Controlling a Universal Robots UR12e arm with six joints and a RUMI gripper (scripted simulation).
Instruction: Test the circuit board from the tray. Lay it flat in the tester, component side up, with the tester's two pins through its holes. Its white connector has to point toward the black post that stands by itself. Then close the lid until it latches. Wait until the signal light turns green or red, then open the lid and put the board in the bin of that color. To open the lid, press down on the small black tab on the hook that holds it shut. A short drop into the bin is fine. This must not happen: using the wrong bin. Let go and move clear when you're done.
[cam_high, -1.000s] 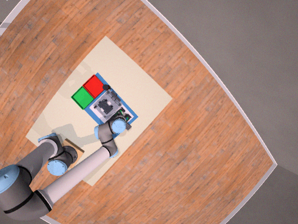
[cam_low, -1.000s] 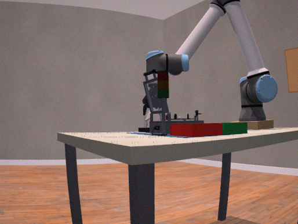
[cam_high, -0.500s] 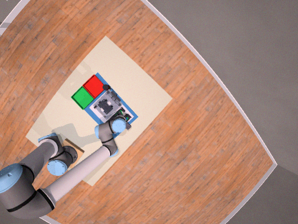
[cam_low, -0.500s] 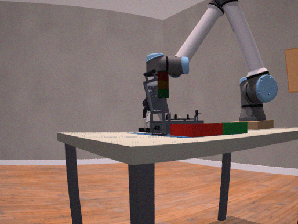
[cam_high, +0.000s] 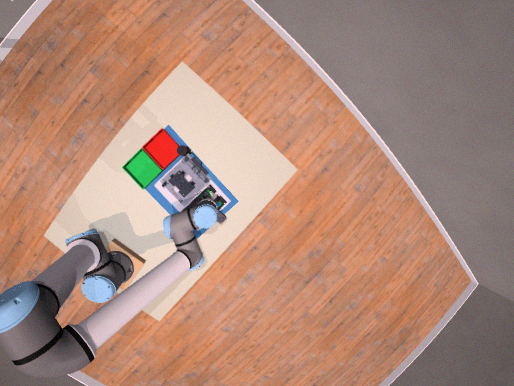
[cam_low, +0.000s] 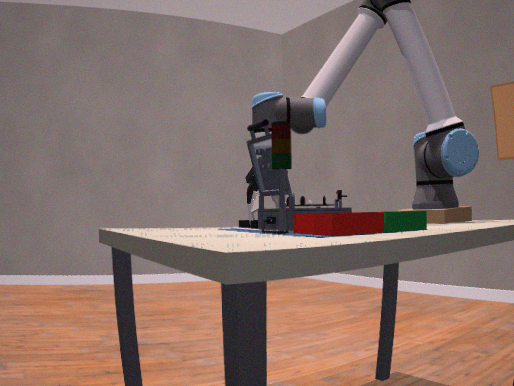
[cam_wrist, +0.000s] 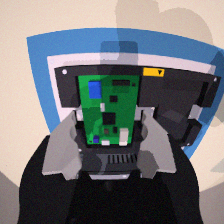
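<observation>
- circuit board (cam_high: 219, 203) (cam_wrist: 109, 110) flat in tray (cam_wrist: 66, 95), comp. side up.
- gripper (cam_wrist: 108, 110) fingers apart, either side of pcb, nothing clamped.
- pcb likely light, stiff, fragile; grip bare long edges, low force, avoid comps.

- We can't see the gripper's fingertips (cam_low: 254, 202) clearly in the exterior view; the raised lid (cam_low: 270, 167) partly covers them.
- From above, the wrist (cam_high: 205, 216) hides the gripper.
- The tester's two pins are too small for us to make out.
</observation>
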